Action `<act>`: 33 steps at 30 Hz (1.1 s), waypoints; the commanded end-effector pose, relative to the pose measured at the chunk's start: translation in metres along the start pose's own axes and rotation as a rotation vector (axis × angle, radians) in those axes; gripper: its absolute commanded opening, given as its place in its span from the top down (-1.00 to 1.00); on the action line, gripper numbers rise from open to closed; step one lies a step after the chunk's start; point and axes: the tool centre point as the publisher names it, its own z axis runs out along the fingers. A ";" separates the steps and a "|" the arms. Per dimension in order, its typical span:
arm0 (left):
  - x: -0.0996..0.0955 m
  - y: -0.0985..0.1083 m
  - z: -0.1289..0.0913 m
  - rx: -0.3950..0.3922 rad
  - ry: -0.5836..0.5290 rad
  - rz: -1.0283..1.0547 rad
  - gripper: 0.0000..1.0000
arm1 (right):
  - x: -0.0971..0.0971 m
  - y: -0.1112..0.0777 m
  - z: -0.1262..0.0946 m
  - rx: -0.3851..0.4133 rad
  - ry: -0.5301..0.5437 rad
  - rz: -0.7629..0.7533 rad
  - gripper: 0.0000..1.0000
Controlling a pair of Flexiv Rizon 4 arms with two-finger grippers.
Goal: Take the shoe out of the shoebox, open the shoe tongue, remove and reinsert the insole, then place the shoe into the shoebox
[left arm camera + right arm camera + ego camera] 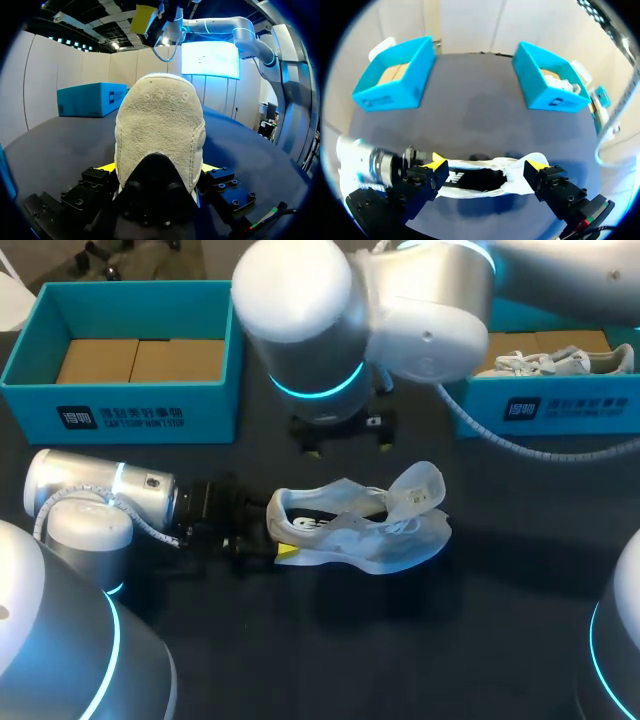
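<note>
The left pincer (159,166) is clenched on the heel of the white shoe (160,120), one yellow tip pressed to each side of it. In the head view this arm comes in low from the left edge, and the shoe lies just right of the frame's middle on the dark table (450,640), heel toward the left and toe toward the right. Its dark opening faces upward. A white flap stands up at the toe end; whether that is the tongue or the insole cannot be told.

The right pincer (487,162) hangs released above the shoe, its yellow tips spread wide and touching nothing, with the shoe's opening showing between them below.

An open blue shoebox (120,405) sits at the upper left of the head view. A second blue box (560,405) at the upper right holds another white shoe (545,362).
</note>
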 end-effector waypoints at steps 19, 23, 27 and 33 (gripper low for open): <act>0.002 0.001 0.000 -0.001 -0.002 0.000 1.00 | 0.027 -0.012 -0.006 0.206 0.290 -0.848 -1.00; 0.002 0.001 0.000 -0.001 -0.002 0.000 1.00 | 0.028 -0.014 -0.007 0.186 0.372 -0.880 0.63; 0.002 0.001 0.000 -0.001 -0.002 0.000 1.00 | 0.028 -0.015 -0.006 0.211 0.418 -0.885 1.00; 0.002 0.001 0.000 -0.001 -0.002 0.000 1.00 | 0.028 -0.015 -0.006 0.211 0.418 -0.885 1.00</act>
